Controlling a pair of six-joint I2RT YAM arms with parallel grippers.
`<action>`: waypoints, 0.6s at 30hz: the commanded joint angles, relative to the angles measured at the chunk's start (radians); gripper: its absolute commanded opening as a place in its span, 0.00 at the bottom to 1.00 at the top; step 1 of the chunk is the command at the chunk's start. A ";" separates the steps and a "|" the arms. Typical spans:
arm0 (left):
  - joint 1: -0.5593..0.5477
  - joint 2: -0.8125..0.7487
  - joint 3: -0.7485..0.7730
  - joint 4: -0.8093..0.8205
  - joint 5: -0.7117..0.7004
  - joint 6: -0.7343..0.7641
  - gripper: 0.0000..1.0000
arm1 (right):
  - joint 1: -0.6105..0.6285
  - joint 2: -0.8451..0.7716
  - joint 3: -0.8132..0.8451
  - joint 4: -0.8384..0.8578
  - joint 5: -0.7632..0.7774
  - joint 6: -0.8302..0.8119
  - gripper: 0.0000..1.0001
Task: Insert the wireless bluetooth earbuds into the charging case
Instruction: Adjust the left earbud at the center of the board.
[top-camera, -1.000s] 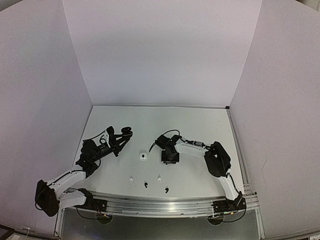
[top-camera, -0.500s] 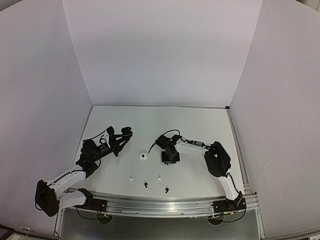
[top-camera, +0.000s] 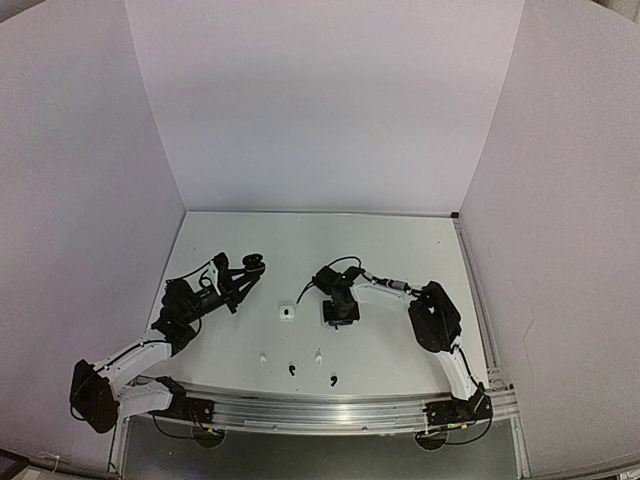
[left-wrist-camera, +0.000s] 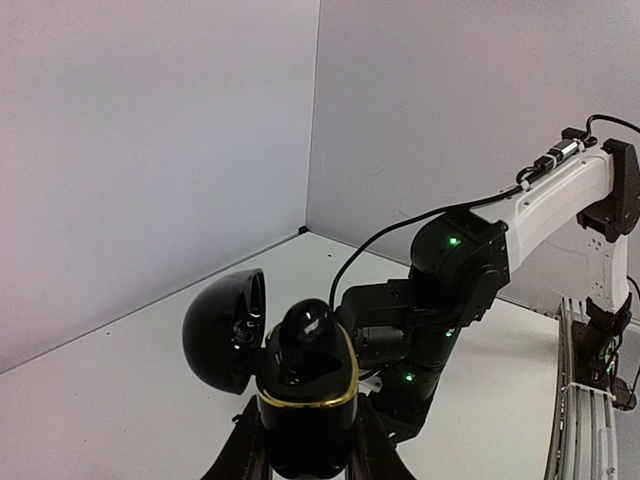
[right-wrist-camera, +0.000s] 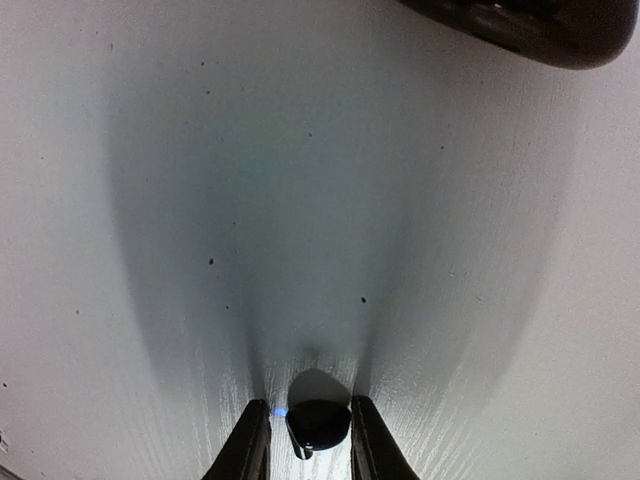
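Right wrist view: right end effector (right-wrist-camera: 308, 440) clamps a black earbud (right-wrist-camera: 318, 424) on the counter (right-wrist-camera: 300, 200); it could slip. Left end effector (left-wrist-camera: 305, 455) clamps the open case (left-wrist-camera: 300, 385).

We count two white earbuds (top-camera: 262, 357) and two black earbuds (top-camera: 291, 369) near us, plus one white case (top-camera: 287, 313).

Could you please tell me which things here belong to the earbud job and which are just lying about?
Job:
black charging case, lid open, held by left gripper
black earbud between right gripper's fingers
loose earbuds

Lying about:
small white case
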 joint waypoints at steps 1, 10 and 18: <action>0.000 -0.018 -0.004 0.015 0.008 0.017 0.00 | -0.018 0.048 0.017 -0.015 -0.006 -0.011 0.23; 0.000 -0.021 -0.005 0.015 0.008 0.019 0.00 | -0.022 0.063 0.033 -0.016 -0.015 -0.010 0.16; 0.000 -0.023 -0.021 0.071 -0.084 0.036 0.00 | -0.022 0.036 0.011 -0.016 -0.017 -0.007 0.15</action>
